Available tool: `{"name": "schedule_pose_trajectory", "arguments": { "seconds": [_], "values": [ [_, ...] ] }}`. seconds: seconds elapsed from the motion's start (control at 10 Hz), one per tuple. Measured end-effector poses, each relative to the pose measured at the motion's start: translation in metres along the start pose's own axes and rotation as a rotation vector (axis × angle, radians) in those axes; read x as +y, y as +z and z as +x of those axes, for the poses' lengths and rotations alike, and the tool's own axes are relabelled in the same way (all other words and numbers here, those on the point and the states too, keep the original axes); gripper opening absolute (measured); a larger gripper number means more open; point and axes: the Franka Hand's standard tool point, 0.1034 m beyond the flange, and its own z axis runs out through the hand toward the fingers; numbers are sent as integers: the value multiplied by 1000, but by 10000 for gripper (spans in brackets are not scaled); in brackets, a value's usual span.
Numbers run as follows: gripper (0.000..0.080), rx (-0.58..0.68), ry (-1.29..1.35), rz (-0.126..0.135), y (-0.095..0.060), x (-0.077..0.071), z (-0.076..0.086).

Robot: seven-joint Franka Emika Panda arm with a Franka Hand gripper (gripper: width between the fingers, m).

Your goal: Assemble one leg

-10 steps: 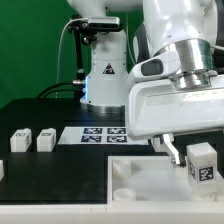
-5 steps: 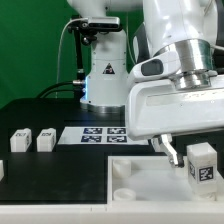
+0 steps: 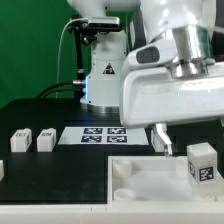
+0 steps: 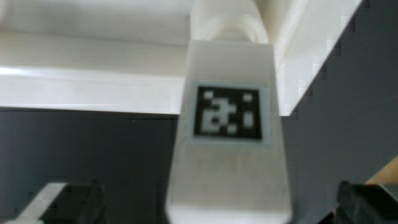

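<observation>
A leg (image 3: 203,164), a small white block with a black-and-white tag on its face, stands upright at the right corner of the large white tray-like part (image 3: 150,185). My gripper (image 3: 163,142) hangs just above and to the exterior view's left of this leg; one light finger shows, and it holds nothing. In the wrist view the same leg (image 4: 228,130) runs between my fingertips (image 4: 68,203), with gaps on both sides. My gripper (image 4: 222,205) is open and does not touch it.
Two more white leg blocks (image 3: 19,141) (image 3: 45,139) stand on the black table at the exterior view's left, with another at the edge (image 3: 2,170). The marker board (image 3: 100,134) lies behind the tray. The robot base (image 3: 103,65) stands at the back.
My gripper has risen and shifted to the exterior view's left, away from the standing leg. The leg has stayed in place on the tray.
</observation>
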Motion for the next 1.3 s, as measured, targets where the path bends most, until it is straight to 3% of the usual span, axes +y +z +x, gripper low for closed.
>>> {"name": "schedule_pose_trajectory", "arguments": {
  "seconds": [0.1, 0.3, 0.7, 0.8, 1.1, 1.3],
  "values": [
    [649, -70, 7, 9, 5, 1, -8],
    [649, -304, 15, 50, 3, -5, -3],
    [649, -682, 25, 120, 11, -16, -12],
    [649, -650, 30, 118, 21, -17, -6],
    [636, -650, 42, 114, 23, -19, -9],
    [292, -651, 52, 109, 23, -18, -10]
  ]
}}
